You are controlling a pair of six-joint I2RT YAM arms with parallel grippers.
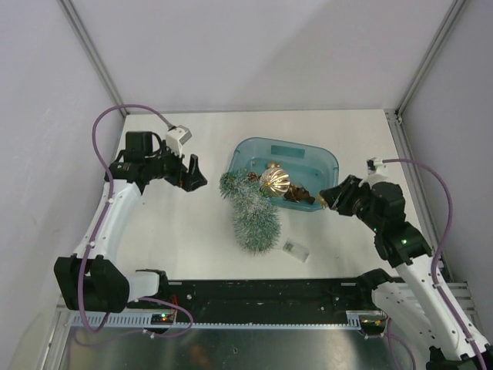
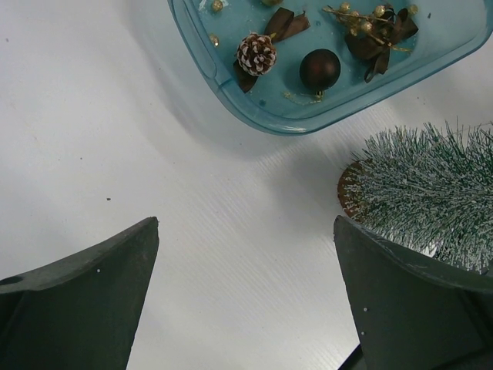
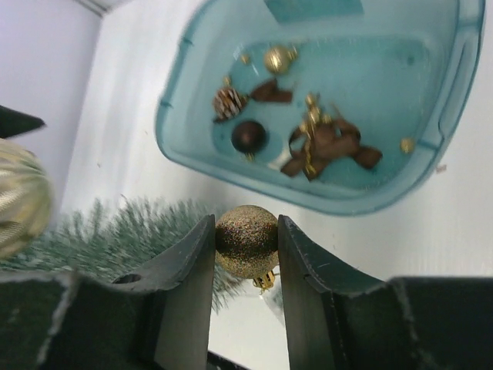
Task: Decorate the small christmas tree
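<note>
on the white table (image 1: pixel 169 239) between two robot arms, the small christmas tree (image 1: pixel 253 214) stands upright, just beside the near wall of the teal tub (image 1: pixel 304 163), within reach of both arms, bristles frosted white; a large ribbed gold bauble (image 1: pixel 274 182) sits where tree and tub rim meet, though whether it hangs from a branch cannot be told

the right gripper (image 3: pixel 246 223) pinches a small glittery gold ball (image 3: pixel 246 240) by its sides, one finger on each flank, which leaves the little cap and loop hanging free below, probably so the loop can catch on a branch; it hovers by the tub's near right corner, with branches showing just behind its fingers

the left gripper (image 1: pixel 194 173) hangs with jaws at full spread and nothing between them, well above bare table left of the tree, likely ready to steady it

a pinecone (image 2: pixel 256 54), a dark brown ball (image 2: pixel 319 69) and brown ribbon bows (image 2: pixel 377 31) wait in the tub, so most of the decorating looks undone; a small clear packet (image 1: pixel 296 250) lies on the table near the tree
</note>
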